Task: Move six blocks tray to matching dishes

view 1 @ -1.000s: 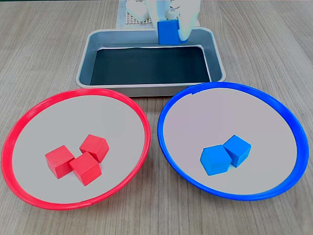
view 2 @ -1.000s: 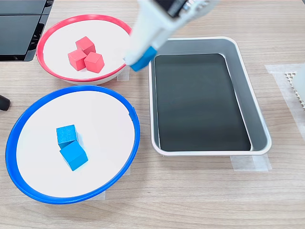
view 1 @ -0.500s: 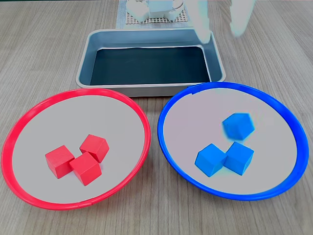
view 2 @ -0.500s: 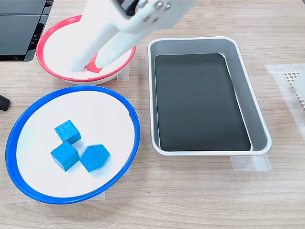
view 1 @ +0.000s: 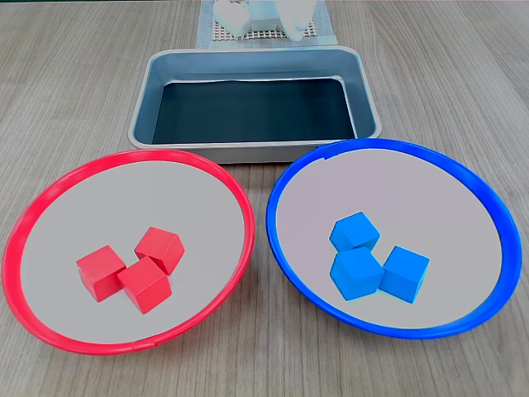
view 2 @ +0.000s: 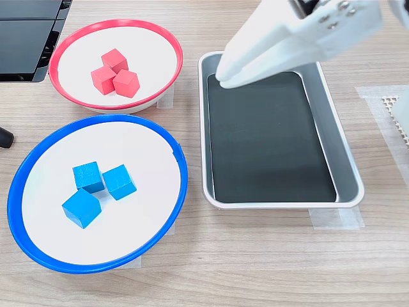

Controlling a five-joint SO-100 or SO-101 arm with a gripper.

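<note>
The silver tray [view 1: 248, 151] [view 2: 275, 204] holds no blocks; its dark bottom is bare. Three red blocks [view 1: 145, 284] [view 2: 115, 61] cluster in the red-rimmed dish [view 1: 124, 157] [view 2: 115, 23]. Three blue blocks [view 1: 357, 273] [view 2: 119, 181] lie close together in the blue-rimmed dish [view 1: 397, 145] [view 2: 96, 119]. My white gripper [view 2: 225, 78] hovers above the tray's corner nearest the red dish. Its fingers meet at the tips and hold nothing. In a fixed view its tip [view 1: 295, 33] shows beyond the tray's far rim.
A white mesh mat [view 1: 248, 35] [view 2: 397, 109] lies behind the tray, under the arm's base. A black flat device [view 2: 25, 38] sits at the table corner beside the red dish. Tape strips hold the tray and dishes to the wooden table [view 2: 255, 268].
The blue block I held has dropped into the blue dish and settled beside the other two, nudging them. My gripper opened, swung back over the tray and closed.
</note>
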